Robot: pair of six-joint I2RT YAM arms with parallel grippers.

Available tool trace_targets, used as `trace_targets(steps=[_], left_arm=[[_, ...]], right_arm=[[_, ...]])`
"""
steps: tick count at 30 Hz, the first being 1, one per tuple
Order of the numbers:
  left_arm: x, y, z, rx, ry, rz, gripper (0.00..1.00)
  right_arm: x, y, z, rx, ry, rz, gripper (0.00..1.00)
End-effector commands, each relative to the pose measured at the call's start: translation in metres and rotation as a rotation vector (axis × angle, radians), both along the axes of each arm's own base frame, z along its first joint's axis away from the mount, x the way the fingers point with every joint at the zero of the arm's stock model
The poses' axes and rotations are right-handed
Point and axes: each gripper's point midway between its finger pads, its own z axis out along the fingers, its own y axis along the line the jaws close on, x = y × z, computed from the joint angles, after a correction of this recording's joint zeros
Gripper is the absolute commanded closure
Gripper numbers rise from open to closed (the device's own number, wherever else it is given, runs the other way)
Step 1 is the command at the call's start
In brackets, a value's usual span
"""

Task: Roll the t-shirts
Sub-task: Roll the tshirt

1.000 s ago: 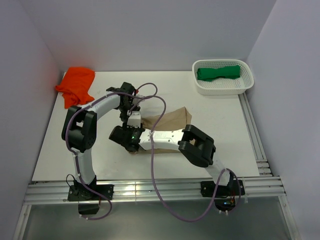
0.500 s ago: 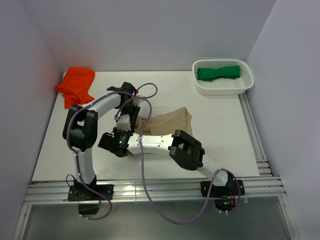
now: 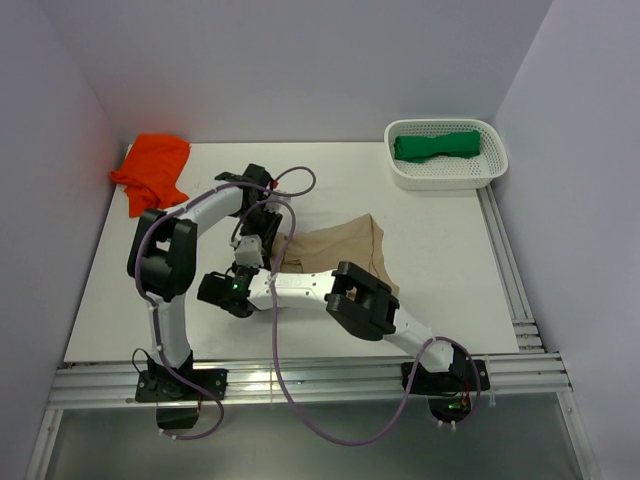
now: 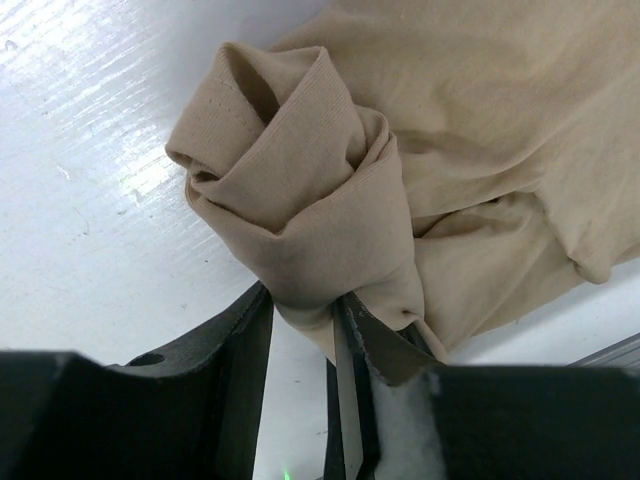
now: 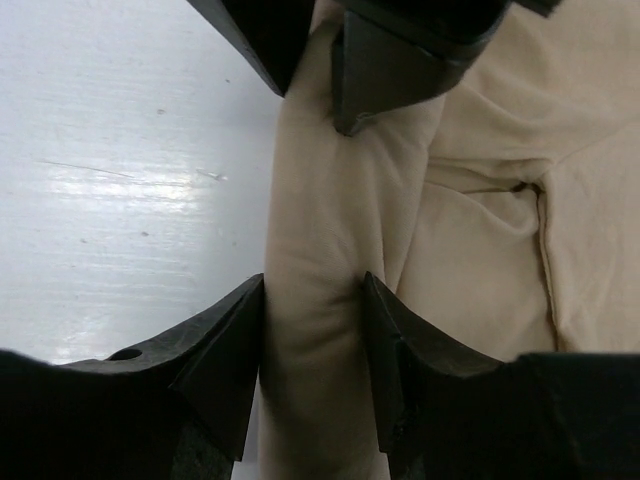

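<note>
A white table [image 3: 450,260] fills the floor of a small booth with pale lilac walls [image 3: 300,70]. Its glossy top throws back the light in streaks. Metal rails [image 3: 300,380] run along its near edge and right side.

The tan t-shirt [image 3: 335,248] lies near the middle of the table, spread loosely, with its left edge wound into a thick roll [image 4: 300,170]. The left gripper [image 4: 300,310] pinches the end of that roll, its fingers drawn in narrow with cloth squeezed between them. The right gripper [image 5: 312,290] sits just nearer along the same roll. Its fingers press the roll from both sides, set as wide as the roll is thick.

An orange t-shirt [image 3: 152,170] lies crumpled well to the far left of the tan one, against the left wall. Well to the tan shirt's far right, a white basket [image 3: 400,175] holds a rolled green t-shirt [image 3: 436,146].
</note>
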Motion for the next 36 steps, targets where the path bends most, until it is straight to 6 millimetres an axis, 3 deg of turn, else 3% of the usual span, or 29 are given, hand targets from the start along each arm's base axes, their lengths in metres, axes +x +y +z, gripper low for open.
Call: trace_targets(steps=[1, 5, 7, 8, 9, 10, 12, 13, 14, 16, 17, 18, 19, 21, 22, 23, 24, 28, 30, 31, 32, 34, 36], left_arm=[[0.008, -0.002, 0.006, 0.005, -0.024, -0.022, 0.64], [0.008, -0.005, 0.009, -0.009, -0.016, -0.028, 0.59], [0.012, -0.009, 0.015, -0.027, -0.027, -0.032, 0.52], [0.012, -0.009, 0.018, -0.033, -0.027, -0.033, 0.49], [0.015, -0.012, 0.025, -0.056, -0.038, -0.04, 0.44], [0.017, -0.014, 0.028, -0.067, -0.042, -0.043, 0.42], [0.021, -0.017, 0.043, -0.107, -0.058, -0.049, 0.36], [0.022, -0.018, 0.047, -0.123, -0.062, -0.054, 0.34], [0.025, -0.017, 0.057, -0.143, -0.075, -0.055, 0.32], [0.027, -0.017, 0.068, -0.191, -0.078, -0.054, 0.31], [0.028, -0.018, 0.076, -0.211, -0.089, -0.064, 0.3], [0.026, -0.017, 0.08, -0.224, -0.086, -0.065, 0.3], [0.026, -0.016, 0.084, -0.249, -0.085, -0.067, 0.29], [0.022, -0.014, 0.089, -0.267, -0.092, -0.084, 0.3], [0.021, -0.013, 0.091, -0.281, -0.092, -0.087, 0.3], [0.016, -0.01, 0.09, -0.282, -0.093, -0.098, 0.29], [0.014, -0.008, 0.088, -0.283, -0.093, -0.101, 0.29], [0.001, 0.002, 0.074, -0.29, -0.067, -0.127, 0.29], [-0.007, 0.008, 0.063, -0.277, -0.056, -0.132, 0.3], [-0.006, 0.009, 0.06, -0.273, -0.065, -0.134, 0.3], [-0.011, 0.014, 0.051, -0.247, -0.054, -0.131, 0.29], [-0.011, 0.019, 0.04, -0.225, -0.067, -0.127, 0.29], [-0.007, 0.024, 0.033, -0.188, -0.085, -0.114, 0.29]], right_arm=[[-0.005, -0.015, -0.014, -0.047, 0.047, -0.037, 0.51], [-0.009, -0.017, -0.018, -0.038, 0.073, -0.037, 0.62], [-0.009, -0.015, -0.019, -0.006, 0.072, -0.032, 0.67], [-0.009, -0.01, -0.008, 0.041, 0.07, -0.023, 0.67], [-0.012, -0.019, -0.014, 0.03, 0.081, -0.008, 0.68], [-0.009, -0.004, -0.01, 0.12, 0.064, 0.009, 0.68], [-0.016, -0.009, -0.005, 0.202, 0.093, 0.042, 0.69], [-0.012, 0.007, 0.004, 0.323, 0.069, 0.06, 0.7], [-0.016, -0.01, -0.009, 0.329, 0.086, 0.06, 0.7], [-0.014, 0.008, 0.023, 0.543, 0.07, 0.103, 0.7], [-0.018, -0.008, 0.008, 0.553, 0.092, 0.103, 0.7], [-0.021, -0.006, 0.011, 0.611, 0.111, 0.127, 0.7], [-0.017, 0.006, 0.035, 0.735, 0.078, 0.157, 0.69], [-0.018, -0.005, 0.029, 0.8, 0.096, 0.165, 0.68], [-0.019, 0.006, 0.043, 0.898, 0.094, 0.206, 0.68], [-0.023, 0.002, 0.037, 0.919, 0.11, 0.215, 0.68], [-0.018, 0.009, 0.051, 1.005, 0.091, 0.234, 0.68], [-0.023, 0.022, 0.06, 1.129, 0.114, 0.316, 0.67], [-0.028, 0.027, 0.053, 1.165, 0.154, 0.35, 0.67], [-0.024, 0.03, 0.062, 1.22, 0.138, 0.37, 0.67], [-0.029, 0.029, 0.051, 1.239, 0.181, 0.374, 0.67], [-0.025, 0.028, 0.059, 1.307, 0.167, 0.397, 0.67], [-0.023, 0.024, 0.047, 1.302, 0.198, 0.374, 0.68]])
